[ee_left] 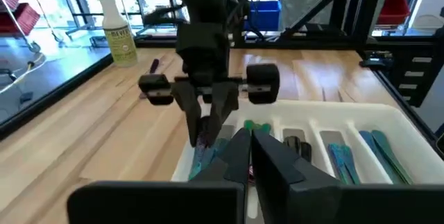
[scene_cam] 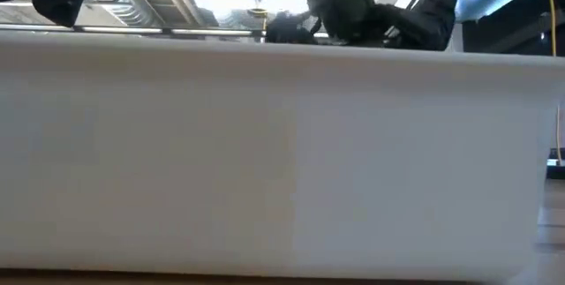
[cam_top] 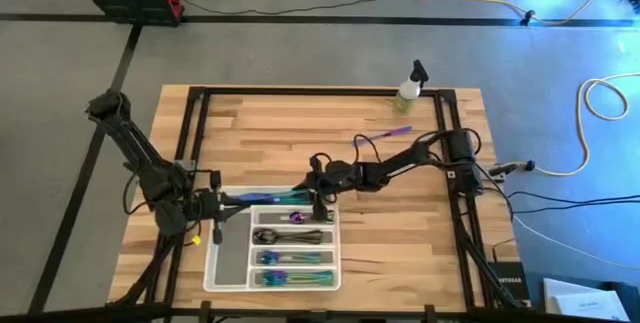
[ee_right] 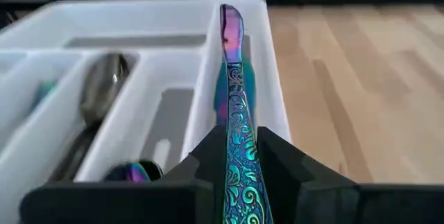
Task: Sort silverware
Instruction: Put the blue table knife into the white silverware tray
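The white compartment tray (cam_top: 208, 263) lies at the table's near left. My right gripper (cam_top: 318, 201) is over the right end of its far compartment, shut on an iridescent patterned piece of silverware (ee_right: 232, 78). More teal pieces (ee_right: 244, 89) lie in that compartment below it. A dark spoon (ee_right: 97, 92) lies in the second compartment, and iridescent pieces (cam_top: 295, 258) fill the two near ones. My left gripper (ee_left: 250, 141) hovers over the tray's left end, shut, with nothing showing between its fingers. One purple piece (cam_top: 383, 135) lies on the bare table. My right gripper pinches the iridescent piece by its patterned handle (ee_right: 238, 130) between its two fingers. The fingers come from above, slanting toward the table's left, and the piece sticks out forward past their tips. Its free end (ee_right: 231, 16) reaches along the far compartment; whether it rests there I cannot tell.
A spray bottle (cam_top: 408, 88) stands at the table's far edge, right of the middle. The tray's near wall (scene_cam: 282, 161) fills the low view. Bare wood (cam_top: 400, 233) lies to the right of the tray.
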{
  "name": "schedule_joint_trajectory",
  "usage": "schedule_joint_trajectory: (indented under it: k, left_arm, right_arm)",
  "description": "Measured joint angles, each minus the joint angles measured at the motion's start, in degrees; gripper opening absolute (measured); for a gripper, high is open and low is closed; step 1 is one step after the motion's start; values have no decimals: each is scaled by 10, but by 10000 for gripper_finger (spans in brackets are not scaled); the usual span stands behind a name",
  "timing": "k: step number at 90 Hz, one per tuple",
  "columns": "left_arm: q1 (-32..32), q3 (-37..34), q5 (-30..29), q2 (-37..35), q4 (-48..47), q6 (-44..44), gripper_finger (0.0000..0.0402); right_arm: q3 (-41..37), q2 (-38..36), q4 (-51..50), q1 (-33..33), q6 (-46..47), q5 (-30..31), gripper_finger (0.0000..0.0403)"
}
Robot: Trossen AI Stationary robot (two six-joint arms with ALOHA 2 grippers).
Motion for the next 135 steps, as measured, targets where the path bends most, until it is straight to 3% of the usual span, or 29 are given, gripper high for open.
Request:
schedule_joint_trajectory:
  k: [54,65,73,79,94,101,109,123,135]
  left_arm:
    - [20,0,13,0,0,-16,0]
    - [47,0,52,0,1,-21,0]
    - [93,0,90,0,6,10,0]
    - [148,0,137,0,30,55,0]
    - [335,1,343,9,136,187,0]
    - [431,1,428,29,166,216,0]
    - [533,1,564,75,236,219,0]
    - [641,29,693,206,362,205,0]
    - [679,136,729,361,348,220,0]
  right_arm:
    - [0,-16,-11,1,-5,58,120]
    - [-1,-59,-36,2,-47,133,119]
    - [-22,-71,-7,-4,-78,133,109]
    - [-44,-76,29,-14,-74,116,99]
    - [-139,-86,128,-41,-36,109,74]
    - [-193,-103,190,-54,-17,112,67]
    - [-249,-148,235,-70,-2,136,60]
    - [-324,-242,201,-98,9,198,51]
    - [-342,-314,52,-126,66,261,42]
